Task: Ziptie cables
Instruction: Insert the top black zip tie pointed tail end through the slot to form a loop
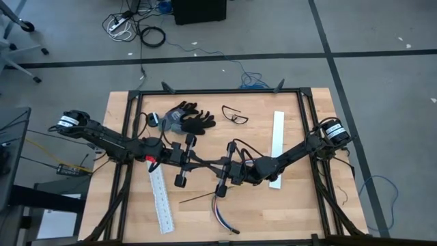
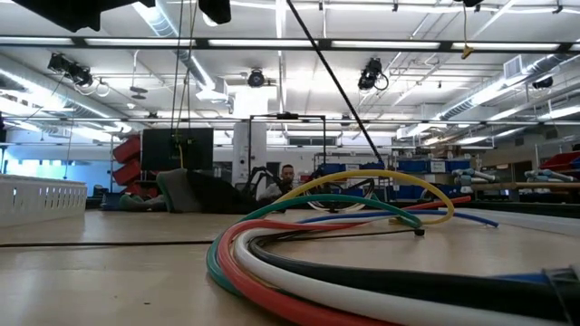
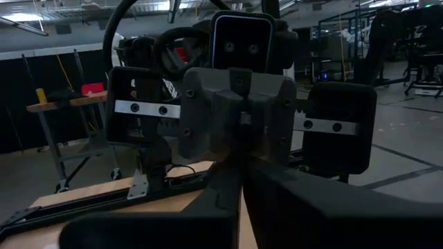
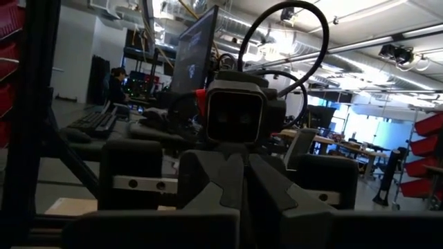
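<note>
Lying at the near table edge, the cables (image 1: 222,217) trail away from the camera, their long axis roughly front to back. Just beyond them, the right gripper (image 1: 217,162) and left gripper (image 1: 208,162) meet nose to nose, both clenched; neither is seen to grasp anything. Right arm nearer.

My two arms are dark, jointed links. My left arm (image 1: 102,137) carries a white-banded motor and a red patch near the wrist; my right arm (image 1: 300,152) wears a similar white-labelled motor and looping black cables.
</note>
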